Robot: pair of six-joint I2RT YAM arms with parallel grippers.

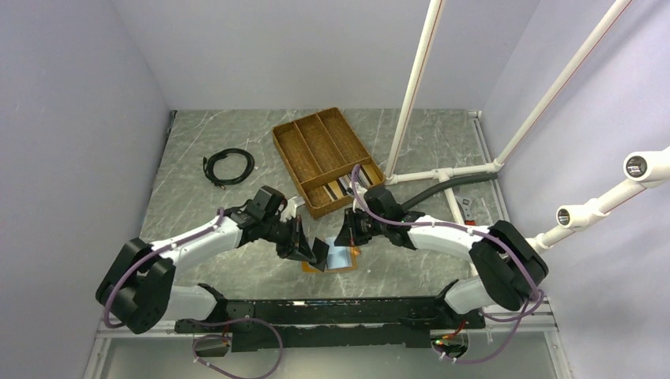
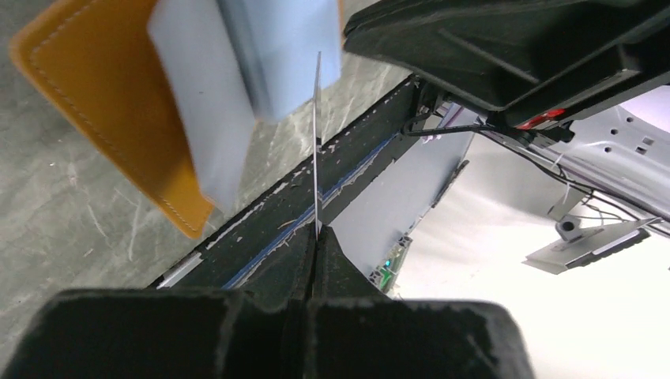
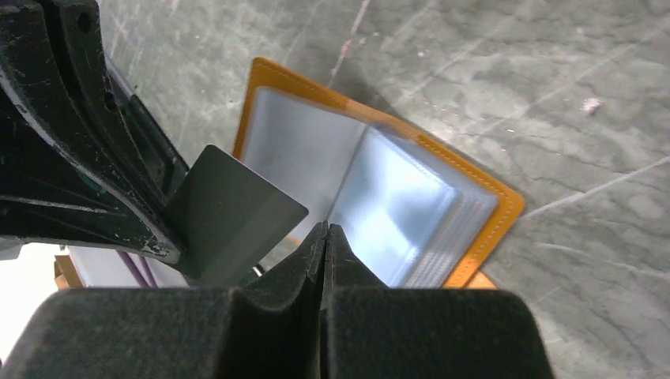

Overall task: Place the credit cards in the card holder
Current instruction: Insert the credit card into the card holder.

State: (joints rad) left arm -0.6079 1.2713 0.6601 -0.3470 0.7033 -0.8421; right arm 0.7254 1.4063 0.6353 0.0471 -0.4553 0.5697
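The card holder (image 1: 341,259) lies open on the table between the arms, orange leather with pale blue sleeves; it shows in the right wrist view (image 3: 395,197) and the left wrist view (image 2: 103,103). My left gripper (image 1: 314,251) is shut on a dark credit card (image 3: 229,213), seen edge-on in its own view (image 2: 317,142), with the card's free end at the holder's left sleeves. My right gripper (image 3: 325,229) is shut, its tips at the holder's middle fold (image 1: 344,235); whether it pinches a sleeve does not show. More cards (image 1: 341,189) lie in the tray's near compartment.
The brown divided wicker tray (image 1: 316,134) stands just behind the grippers. A coiled black cable (image 1: 229,166) lies at the back left. White pipes (image 1: 442,174) and a grey hose stand at the right. The black base rail (image 1: 332,312) runs along the near edge.
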